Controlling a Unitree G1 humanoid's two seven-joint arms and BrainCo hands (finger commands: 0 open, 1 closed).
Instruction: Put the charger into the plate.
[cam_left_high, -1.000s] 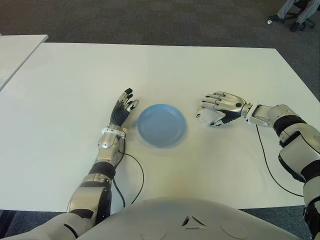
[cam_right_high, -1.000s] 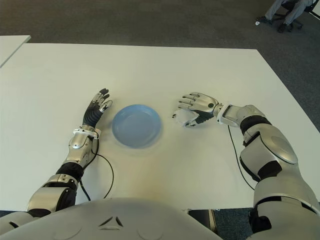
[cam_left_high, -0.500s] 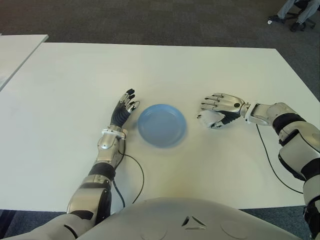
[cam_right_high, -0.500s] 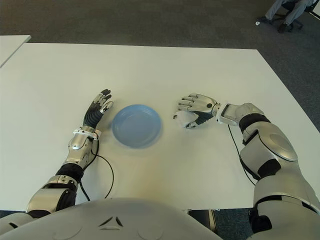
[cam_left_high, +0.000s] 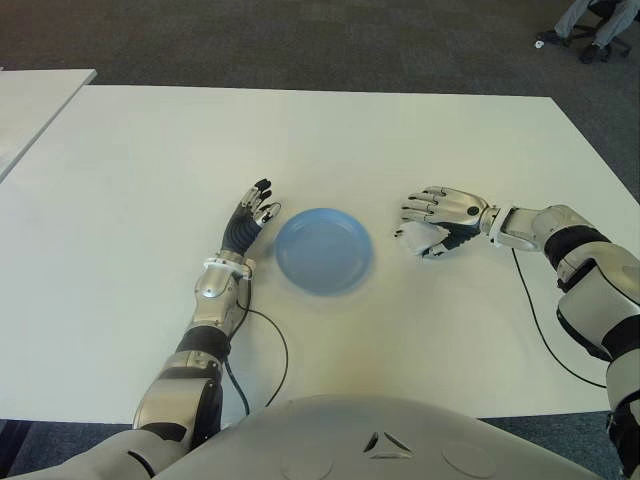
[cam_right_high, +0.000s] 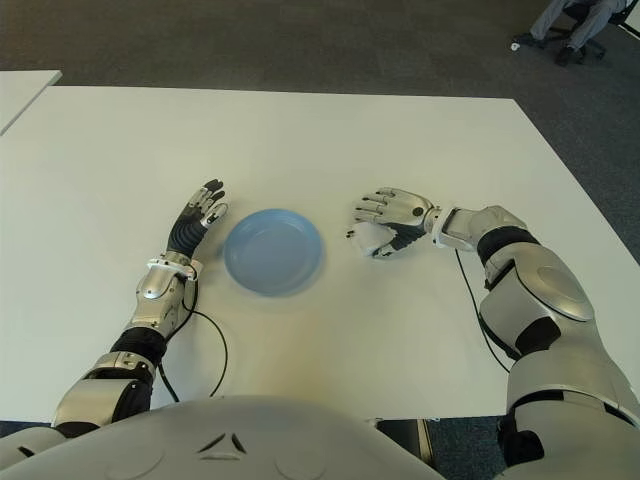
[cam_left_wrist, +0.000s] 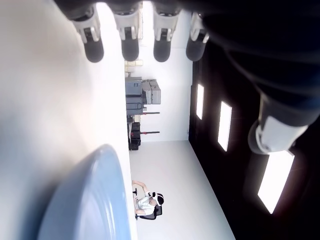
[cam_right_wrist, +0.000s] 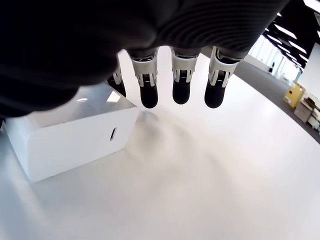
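Note:
The white block-shaped charger lies on the white table, a little to the right of the blue plate. My right hand hovers over the charger from the right. In the right wrist view its fingers reach straight out above the charger and do not grip it. The plate holds nothing. My left hand shows open just left of the plate, fingers pointing away from me, with the plate's rim close by.
A black cable runs along the table from my right forearm, and another cable loops beside my left forearm. A second white table stands at the far left. A person's legs show at the far right.

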